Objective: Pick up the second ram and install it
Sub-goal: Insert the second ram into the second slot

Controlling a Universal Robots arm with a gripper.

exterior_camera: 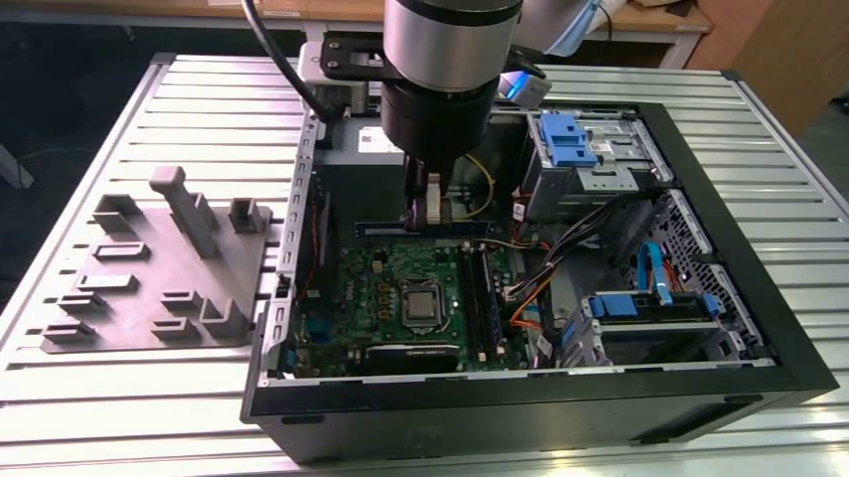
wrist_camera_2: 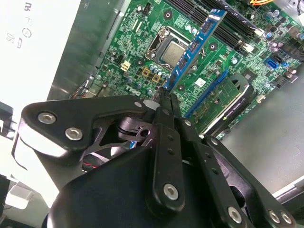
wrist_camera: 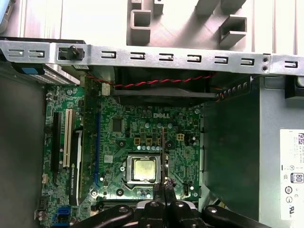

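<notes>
One hand (exterior_camera: 424, 211) is what I steer from here, and it is pinching the ram (wrist_camera_2: 195, 43) near its middle. In the second wrist view the two fingers (wrist_camera_2: 167, 123) come together on the stick. The ram pokes out past their tips, and it looks blue with small dark squares along it. In the first wrist view I see the ram from its thin edge, like a dark line coming out of the hand. In the exterior view it lies level across the fingertips.

The ram is over the green board (wrist_camera: 118, 142), close to the square silver chip (wrist_camera: 144, 169) in the middle. I cannot tell if its low edge touches the board. Long black slots (wrist_camera_2: 235, 21) run along the board near the chip.

The board lies flat inside the open black case (exterior_camera: 531, 412), and the hand reaches down into it near the far end of the board.

A grey tray (exterior_camera: 159, 278) with little blocks and posts lies on the desk (exterior_camera: 119, 417), just beside the case on the exterior view's left.
</notes>
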